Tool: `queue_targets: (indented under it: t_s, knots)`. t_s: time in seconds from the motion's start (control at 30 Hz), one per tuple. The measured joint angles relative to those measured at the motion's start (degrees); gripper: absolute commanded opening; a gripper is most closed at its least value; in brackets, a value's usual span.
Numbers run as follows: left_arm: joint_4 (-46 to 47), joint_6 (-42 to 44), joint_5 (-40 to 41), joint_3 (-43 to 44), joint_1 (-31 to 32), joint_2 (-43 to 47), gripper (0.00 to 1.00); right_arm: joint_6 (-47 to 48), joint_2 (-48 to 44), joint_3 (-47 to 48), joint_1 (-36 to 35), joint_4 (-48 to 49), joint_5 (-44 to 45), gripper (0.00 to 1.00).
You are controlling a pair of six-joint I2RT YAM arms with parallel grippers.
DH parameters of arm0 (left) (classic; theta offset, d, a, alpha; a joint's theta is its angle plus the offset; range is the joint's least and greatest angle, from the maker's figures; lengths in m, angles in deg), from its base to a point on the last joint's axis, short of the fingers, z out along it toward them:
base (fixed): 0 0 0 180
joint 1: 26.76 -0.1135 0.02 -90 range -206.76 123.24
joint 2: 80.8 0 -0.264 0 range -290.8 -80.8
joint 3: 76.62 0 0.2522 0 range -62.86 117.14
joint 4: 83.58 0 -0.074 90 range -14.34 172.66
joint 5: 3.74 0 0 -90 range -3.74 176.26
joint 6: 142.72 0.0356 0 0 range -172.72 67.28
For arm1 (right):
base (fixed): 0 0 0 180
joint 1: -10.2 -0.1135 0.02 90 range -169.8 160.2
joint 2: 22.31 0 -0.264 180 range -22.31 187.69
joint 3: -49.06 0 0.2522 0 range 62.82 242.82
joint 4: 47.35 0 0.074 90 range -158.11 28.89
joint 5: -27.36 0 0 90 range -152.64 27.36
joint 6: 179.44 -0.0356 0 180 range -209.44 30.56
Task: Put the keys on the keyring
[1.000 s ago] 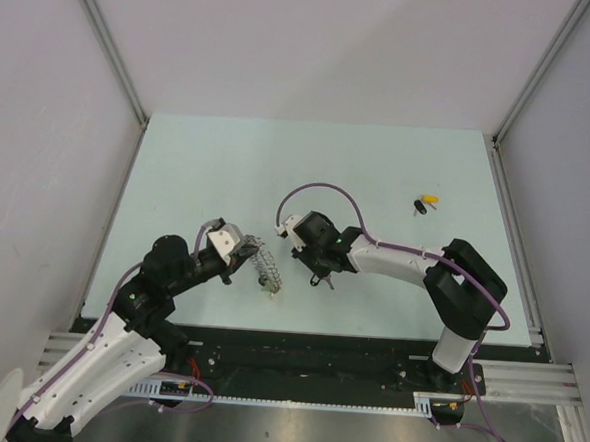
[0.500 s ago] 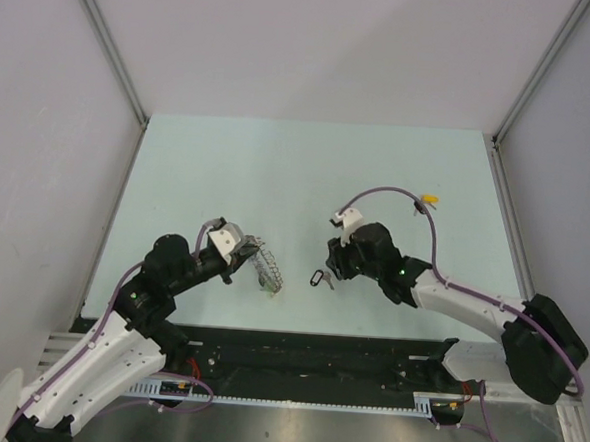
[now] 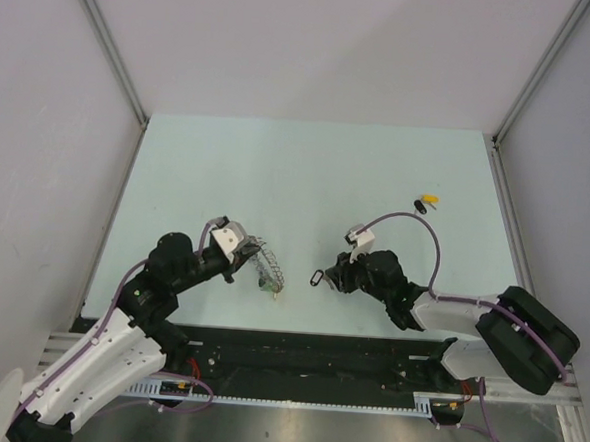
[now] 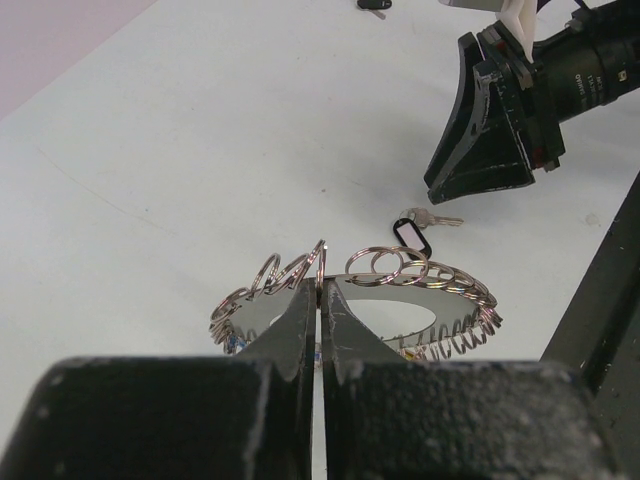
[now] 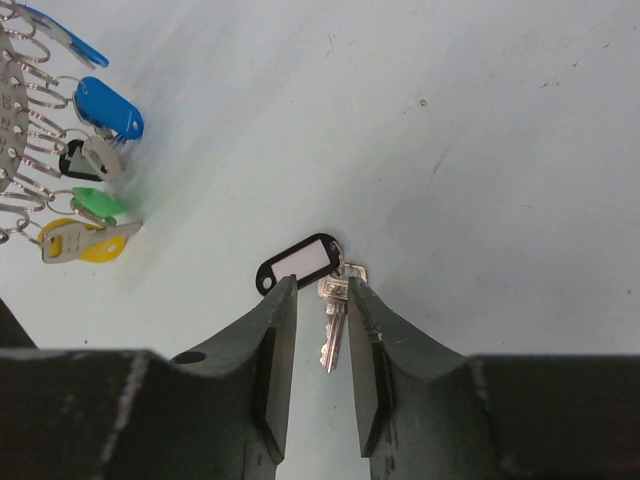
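A robotics lab test cell — plain pale panels [image 3: 316, 42] on aluminium posts [image 3: 108, 39] box in a pale green table [image 3: 308, 172], with a left arm [image 3: 96, 354] and right arm [image 3: 450, 313] bolted to a black rail [image 3: 306, 365], purple cables [image 3: 408, 215] trailing.

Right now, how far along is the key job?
Done: the ring already carries blue, green and yellow tagged keys. In hand: the left gripper clamps the ring; the right gripper straddles a black-tagged key on the table, jaws apart. Left: threading it, plus two keys at the far right.
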Motion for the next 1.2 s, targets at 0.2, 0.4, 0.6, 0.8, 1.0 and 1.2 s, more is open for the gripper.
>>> queue_targets:
  t_s: [0.2, 0.4, 0.6, 0.8, 1.0, 1.2]
  knots:
    - [0.31, 0.00, 0.42, -0.26, 0.00, -0.44, 0.00, -0.46, 5.07, -1.33, 0.02, 8.41, 0.92, 0.29]
    - [0.50, 0.02, 0.39, -0.48, 0.00, -0.44, 0.00, -0.83, 9.11, -1.53, 0.46, 13.88, 1.18, 0.29]
    - [0.55, 0.02, 0.39, -0.59, 0.00, -0.46, 0.00, -0.92, 12.04, -1.57, 0.72, 16.37, 1.14, 0.24]
    - [0.63, 0.02, 0.39, -0.61, 0.00, -0.83, 0.00, -1.27, 14.34, -1.92, 0.81, 18.12, 1.09, 0.20]
    - [0.85, 0.02, 0.39, -0.61, 0.00, -0.83, 0.00, -1.27, 15.61, -2.08, 0.83, 19.30, -0.33, 0.19]
    - [0.90, 0.02, 0.39, -0.61, 0.00, -0.83, 0.00, -1.25, 16.76, -2.08, 0.96, 20.50, -1.40, 0.19]
